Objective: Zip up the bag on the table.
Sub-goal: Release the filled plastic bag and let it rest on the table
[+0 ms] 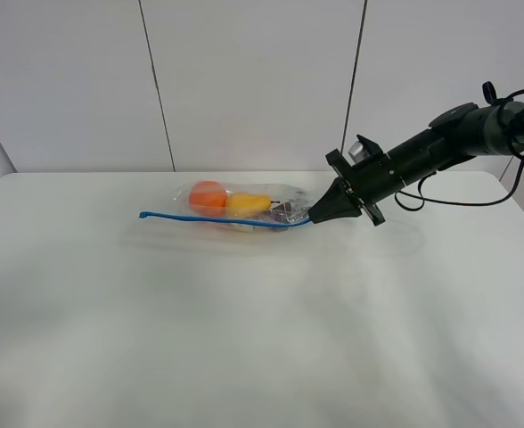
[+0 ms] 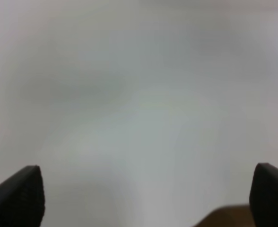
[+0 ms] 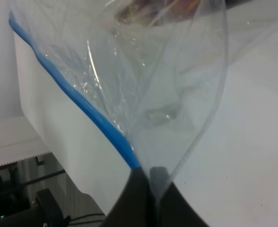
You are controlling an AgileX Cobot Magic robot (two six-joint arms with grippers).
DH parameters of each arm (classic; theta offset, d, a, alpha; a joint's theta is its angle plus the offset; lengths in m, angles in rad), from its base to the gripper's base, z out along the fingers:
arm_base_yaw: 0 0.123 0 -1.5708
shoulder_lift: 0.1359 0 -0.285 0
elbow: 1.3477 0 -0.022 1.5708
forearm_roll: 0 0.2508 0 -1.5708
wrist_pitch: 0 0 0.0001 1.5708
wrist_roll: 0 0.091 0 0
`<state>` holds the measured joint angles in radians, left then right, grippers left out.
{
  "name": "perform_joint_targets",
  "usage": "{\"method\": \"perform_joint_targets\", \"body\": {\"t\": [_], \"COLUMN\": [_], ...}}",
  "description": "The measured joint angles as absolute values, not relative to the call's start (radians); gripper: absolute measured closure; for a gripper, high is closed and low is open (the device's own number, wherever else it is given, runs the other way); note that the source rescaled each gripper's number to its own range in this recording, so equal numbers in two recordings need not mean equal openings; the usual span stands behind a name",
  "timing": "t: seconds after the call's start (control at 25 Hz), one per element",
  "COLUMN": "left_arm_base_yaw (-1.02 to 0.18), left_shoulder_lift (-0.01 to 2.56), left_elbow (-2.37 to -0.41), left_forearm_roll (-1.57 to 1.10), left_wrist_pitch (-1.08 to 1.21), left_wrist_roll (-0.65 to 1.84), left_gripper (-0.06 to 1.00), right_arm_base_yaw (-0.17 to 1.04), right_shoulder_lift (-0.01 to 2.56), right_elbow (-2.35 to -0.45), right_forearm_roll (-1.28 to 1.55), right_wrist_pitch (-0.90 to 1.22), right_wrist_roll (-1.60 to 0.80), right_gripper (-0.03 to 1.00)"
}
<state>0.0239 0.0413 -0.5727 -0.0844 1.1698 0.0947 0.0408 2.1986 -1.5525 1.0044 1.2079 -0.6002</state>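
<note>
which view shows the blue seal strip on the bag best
The exterior high view: the blue seal strip shows whole along the bag. The right wrist view shows a long run of it down to the right gripper; the left wrist view shows none.

The white matte bench (image 1: pixel 244 339) carries one thing: a clear plastic bag (image 1: pixel 244 207) lying near its far edge, blue seal strip (image 1: pixel 217 219) along the nearer side.
</note>
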Motion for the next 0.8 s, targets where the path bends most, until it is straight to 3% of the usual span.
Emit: {"method": "perform_joint_targets", "body": {"t": [0.6,0.72,0.8], "left_arm_base_yaw": [-0.067,-0.067,-0.067], "left_shoulder_lift": [-0.007,-0.007,-0.007], "left_elbow": [-0.57,-0.57,-0.57], "left_forearm_roll": [-0.087,-0.087,-0.087], "left_wrist_pitch": [1.174,1.174,1.174], "left_wrist_roll": [0.095,0.095,0.095], "left_gripper": [-0.06,-0.06,-0.06], "right_arm_base_yaw": [0.041,0.041,0.041], "right_shoulder_lift": [2.199,2.199,2.199], "right_elbow": [-1.552,-1.552,-1.552], "right_forearm_roll": [0.999,0.979,0.964], "right_wrist_pitch": [1.208,1.208,1.208], "right_wrist_roll": [-0.574,-0.558,-0.553], "right_gripper": [0.94,0.75,0.49]}}
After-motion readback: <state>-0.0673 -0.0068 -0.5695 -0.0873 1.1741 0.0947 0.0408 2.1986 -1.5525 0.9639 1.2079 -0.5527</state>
